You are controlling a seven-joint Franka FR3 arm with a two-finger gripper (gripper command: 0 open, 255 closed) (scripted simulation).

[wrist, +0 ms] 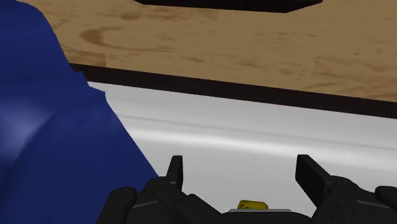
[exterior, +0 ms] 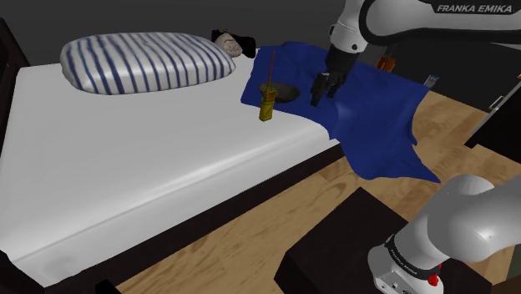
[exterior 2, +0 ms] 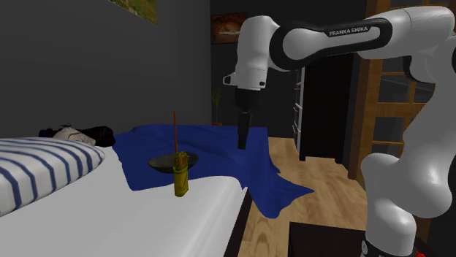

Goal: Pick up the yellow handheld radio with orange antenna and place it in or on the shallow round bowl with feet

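Where the white mattress (exterior: 150, 167) meets the rumpled deep-blue blanket (exterior: 367, 117), I see the yellow handheld radio with its thin orange antenna (exterior: 267, 107) standing upright, its long axis vertical and the antenna pointing straight up. It sits just beside the dark shallow round bowl (exterior: 285, 92), at the bowl's left in the shoulder view; I cannot tell whether the two touch. The bowl rests on the blanket's edge. My black two-finger gripper (exterior: 319, 98) hangs above the blanket on the bowl's other side, apart from both and pointing down. In the wrist view its fingers (wrist: 176, 168) stand apart with nothing clasped. Beyond the bowl, at the head of the bed, lies a blue-and-white striped pillow (exterior: 146, 63). Below the bowl's side of the mattress run a dark bed frame (wrist: 222, 86) and a light wooden floor (wrist: 222, 44). Behind the bowl, in the second exterior view, rises a dark grey wall (exterior 2: 88, 66).
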